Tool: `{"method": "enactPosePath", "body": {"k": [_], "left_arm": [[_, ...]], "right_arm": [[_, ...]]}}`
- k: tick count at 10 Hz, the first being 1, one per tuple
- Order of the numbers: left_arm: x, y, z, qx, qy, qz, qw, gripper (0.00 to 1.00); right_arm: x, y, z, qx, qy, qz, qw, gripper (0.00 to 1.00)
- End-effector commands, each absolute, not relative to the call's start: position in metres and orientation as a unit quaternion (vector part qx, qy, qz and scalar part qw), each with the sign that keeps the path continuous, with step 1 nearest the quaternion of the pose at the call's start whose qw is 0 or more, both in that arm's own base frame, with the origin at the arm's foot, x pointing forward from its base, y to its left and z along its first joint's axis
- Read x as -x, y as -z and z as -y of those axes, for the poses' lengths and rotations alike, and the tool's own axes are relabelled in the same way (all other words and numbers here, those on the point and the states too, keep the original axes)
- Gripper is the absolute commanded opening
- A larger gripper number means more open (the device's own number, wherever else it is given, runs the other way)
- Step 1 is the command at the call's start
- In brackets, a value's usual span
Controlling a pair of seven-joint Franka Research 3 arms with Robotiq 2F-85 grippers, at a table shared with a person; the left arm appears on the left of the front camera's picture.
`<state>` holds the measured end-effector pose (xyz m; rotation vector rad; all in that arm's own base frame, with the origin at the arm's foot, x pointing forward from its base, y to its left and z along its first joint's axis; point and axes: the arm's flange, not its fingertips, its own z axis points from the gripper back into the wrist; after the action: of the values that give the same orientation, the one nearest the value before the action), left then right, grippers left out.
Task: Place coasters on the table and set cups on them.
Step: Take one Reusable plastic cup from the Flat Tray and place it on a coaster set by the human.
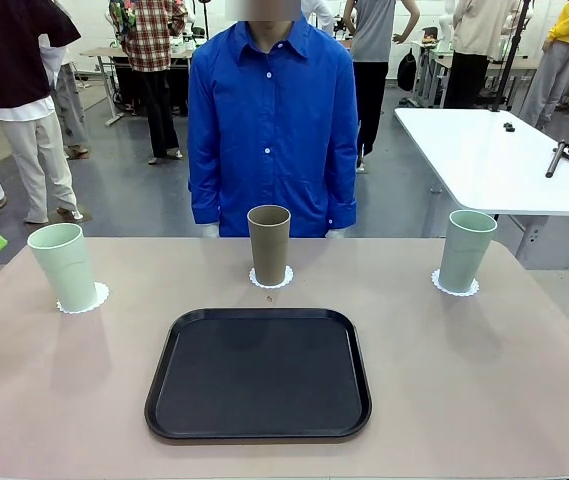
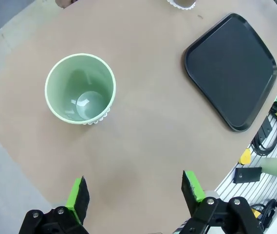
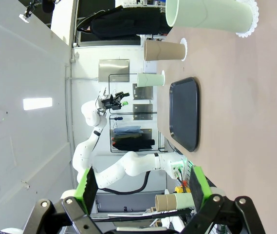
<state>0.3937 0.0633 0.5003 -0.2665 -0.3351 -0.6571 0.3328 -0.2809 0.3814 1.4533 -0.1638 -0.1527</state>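
Apparently the job is done, or all but. Reading the front view as a clock face, one pale mint cup [image 1: 65, 266] stands upright at about nine o'clock on its coaster [image 1: 98, 298], the olive-brown cup [image 1: 269, 245] sits near the centre just toward twelve on a second coaster [image 1: 271, 281], and the other mint cup [image 1: 465, 250] stands at three o'clock on a third coaster [image 1: 456, 288]. All rest on the beige table [image 1: 484, 380], each doily's lacy edge peeping out round the base. The black tray [image 1: 258, 374] at six o'clock lies bare. The left gripper [image 2: 135, 192] hangs released above the table, jaws spread, the near mint cup at its eleven o'clock. The right gripper [image 3: 141, 185] is likewise spread and grasps nothing. I judge nothing remains but for the arms to retire.
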Motion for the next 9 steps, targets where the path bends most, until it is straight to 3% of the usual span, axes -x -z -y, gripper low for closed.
{"method": "enactPosePath", "body": {"k": [1, 5, 6, 7, 9], "left_arm": [[-0.38, -0.498, -0.05, 0.127, 0.219, 0.131, 0.958, 1.0], [-0.327, -0.482, -0.026, 0.067, 0.152, 0.025, 0.986, 1.0], [-0.315, -0.478, -0.024, 0.062, 0.147, 0.027, 0.987, 1.0], [-0.343, -0.478, -0.03, 0.076, 0.157, 0.054, 0.983, 1.0], [-0.343, -0.478, -0.03, 0.076, 0.157, 0.054, 0.983, 1.0]], "right_arm": [[-0.333, -0.382, 0.281, -0.661, 0.069, 0.078, 0.743, 1.0], [-0.333, -0.382, 0.281, -0.661, 0.069, 0.078, 0.743, 1.0], [-0.333, -0.382, 0.281, -0.661, 0.069, 0.078, 0.743, 1.0], [-0.333, -0.382, 0.281, -0.661, 0.069, 0.078, 0.743, 1.0], [-0.333, -0.382, 0.281, -0.661, 0.069, 0.078, 0.743, 1.0]]}}
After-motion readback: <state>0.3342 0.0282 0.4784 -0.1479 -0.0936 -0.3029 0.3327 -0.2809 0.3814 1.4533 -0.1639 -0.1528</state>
